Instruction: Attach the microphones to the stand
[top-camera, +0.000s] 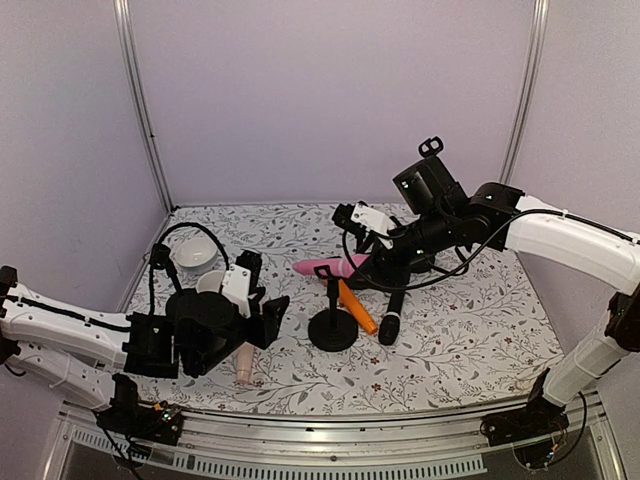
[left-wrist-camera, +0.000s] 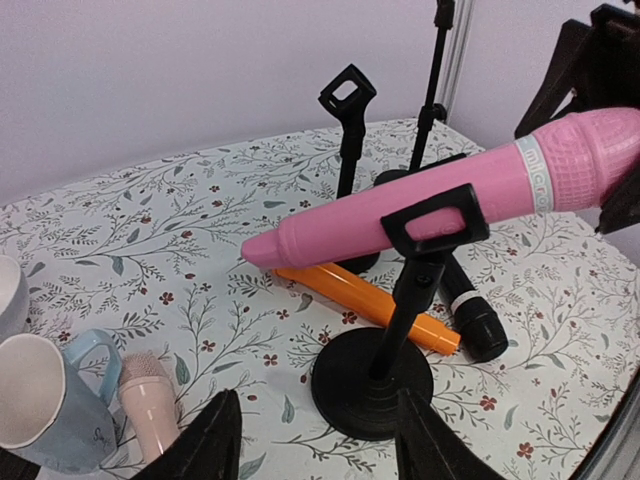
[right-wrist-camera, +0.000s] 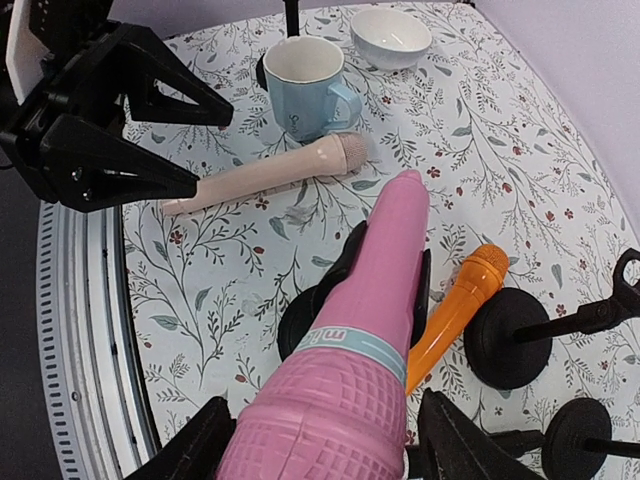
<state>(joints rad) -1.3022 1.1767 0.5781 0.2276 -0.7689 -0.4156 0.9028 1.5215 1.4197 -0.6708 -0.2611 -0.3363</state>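
Note:
The bright pink microphone (top-camera: 330, 266) (right-wrist-camera: 380, 280) lies tilted in the clip of the front stand (left-wrist-camera: 372, 380), head raised toward my right gripper (right-wrist-camera: 325, 440). That gripper's jaws flank the head, open, with a sliver of table showing beside one finger. The orange microphone (left-wrist-camera: 365, 303) and the black microphone (left-wrist-camera: 470, 315) lie on the table behind the stand's base. The pale beige-pink microphone (left-wrist-camera: 150, 400) lies at the left near the mug. My left gripper (left-wrist-camera: 315, 440) hovers open to the left of the stand's base, holding nothing.
A blue-and-white mug (right-wrist-camera: 305, 85) and a white bowl (right-wrist-camera: 390, 35) stand at the left rear. Two more black stands (right-wrist-camera: 510, 340) (right-wrist-camera: 580, 430) rise behind the front one. A flowered cloth (top-camera: 450, 340) covers the table.

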